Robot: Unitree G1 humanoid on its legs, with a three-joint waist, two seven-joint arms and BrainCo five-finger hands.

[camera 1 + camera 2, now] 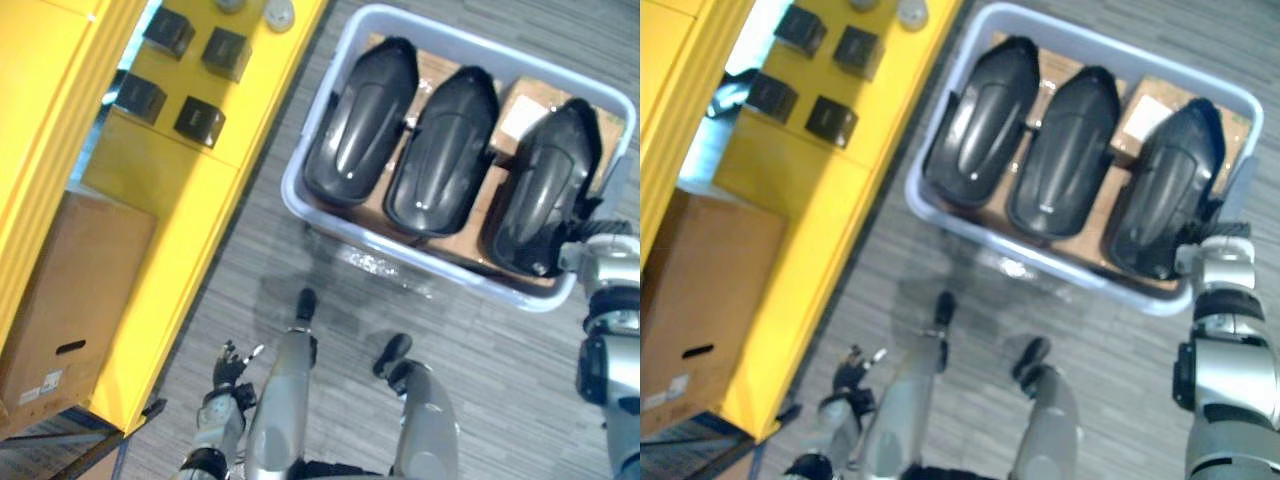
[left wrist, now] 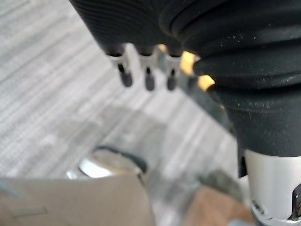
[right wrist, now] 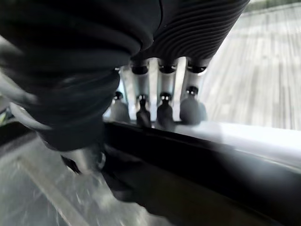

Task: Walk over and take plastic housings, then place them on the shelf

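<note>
Three black plastic housings sit side by side in the pale bin on the floor: left housing, middle housing, right housing. Their long axes are parallel, running near to far and slanted a bit, narrow ends far. The right hand is at the near end of the right housing. Its fingers are closing, with the fingertips at the housing's black edge and the bin rim just past them. The thumb is hidden, so I can't tell if there's any pinch yet; reads as a grasp still closing. The left hand hangs low at near left with loose fingers, empty and well apart from the bin. The right arm is clearly the nearer one. The yellow shelf runs along the left with small black boxes on it and a cardboard box lower down. My read: the grip has to close across the housing's short axis at the near end, then the carry goes left.
</note>
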